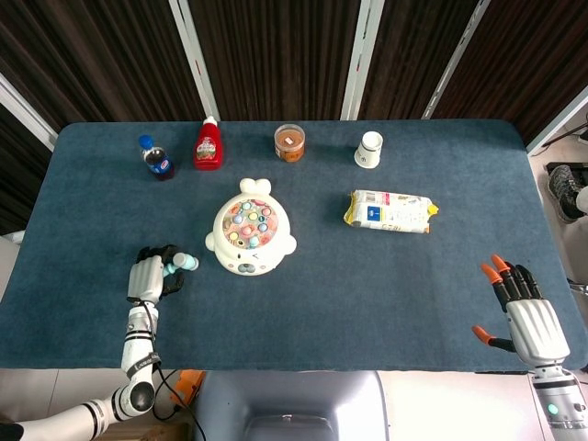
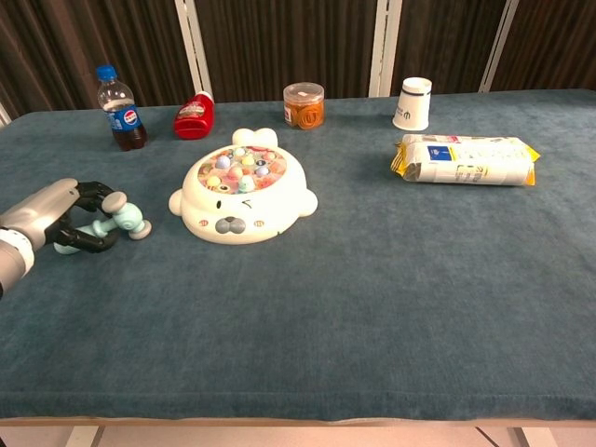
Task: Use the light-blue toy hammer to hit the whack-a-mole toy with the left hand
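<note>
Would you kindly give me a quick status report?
Left hand gripping light-blue toy hammer on table. Right hand open, idle. Whack-a-mole toy unobstructed beside hammer.

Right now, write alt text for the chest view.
A robot hand at the left edge curls its fingers around a light-blue toy hammer lying on a blue-green table, beside a white whack-a-mole toy.

Matt blue cloth table (image 2: 391, 307), glossy plastic whack-a-mole toy (image 2: 244, 200)
</note>
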`<state>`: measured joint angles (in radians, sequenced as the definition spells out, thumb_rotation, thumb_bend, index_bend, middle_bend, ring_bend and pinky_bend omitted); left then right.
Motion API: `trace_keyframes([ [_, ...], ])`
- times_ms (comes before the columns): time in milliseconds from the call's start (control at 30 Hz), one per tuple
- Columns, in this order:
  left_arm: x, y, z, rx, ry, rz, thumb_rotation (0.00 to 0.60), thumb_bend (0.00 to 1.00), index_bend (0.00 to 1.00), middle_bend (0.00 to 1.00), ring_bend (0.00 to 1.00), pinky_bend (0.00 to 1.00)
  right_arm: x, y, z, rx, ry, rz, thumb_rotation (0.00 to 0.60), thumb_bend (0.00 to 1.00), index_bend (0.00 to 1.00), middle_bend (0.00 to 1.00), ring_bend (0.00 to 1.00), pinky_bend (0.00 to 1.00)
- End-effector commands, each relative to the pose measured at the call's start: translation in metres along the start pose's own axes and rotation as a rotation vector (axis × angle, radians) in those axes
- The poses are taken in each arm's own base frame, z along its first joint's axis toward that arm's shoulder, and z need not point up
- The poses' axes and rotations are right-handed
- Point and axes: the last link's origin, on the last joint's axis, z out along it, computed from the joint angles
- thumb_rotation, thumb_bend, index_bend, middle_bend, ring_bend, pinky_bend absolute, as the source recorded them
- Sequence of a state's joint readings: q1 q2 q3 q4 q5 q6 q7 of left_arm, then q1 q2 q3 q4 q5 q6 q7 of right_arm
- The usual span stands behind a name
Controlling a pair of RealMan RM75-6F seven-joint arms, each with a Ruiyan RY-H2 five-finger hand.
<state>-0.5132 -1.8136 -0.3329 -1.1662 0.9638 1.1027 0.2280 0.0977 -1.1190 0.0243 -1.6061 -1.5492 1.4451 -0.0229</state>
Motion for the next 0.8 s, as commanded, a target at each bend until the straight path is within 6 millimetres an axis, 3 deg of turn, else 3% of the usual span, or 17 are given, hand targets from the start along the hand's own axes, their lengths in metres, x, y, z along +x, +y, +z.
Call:
trace_keyframes([
  [33, 0.0, 0.0014, 0.0002, 0.0, -0.001, -0.002, 0.6, 0.39, 0.28, 0.31, 0.19, 0.12, 0.0001, 0.0001, 0.0, 0.0, 0.0, 0.001, 0.6, 0.18, 0.0, 0.0, 0.0, 0.0],
  [800, -0.0006, 0.0004, 0.0045, 0.029, -0.002, 0.01, 0.6, 0.46, 0.4, 0.42, 0.29, 0.15, 0.0012, 0.0009, -0.0004, 0.001, 0.002, 0.005, 0.6, 0.18, 0.0, 0.0, 0.0, 0.0],
])
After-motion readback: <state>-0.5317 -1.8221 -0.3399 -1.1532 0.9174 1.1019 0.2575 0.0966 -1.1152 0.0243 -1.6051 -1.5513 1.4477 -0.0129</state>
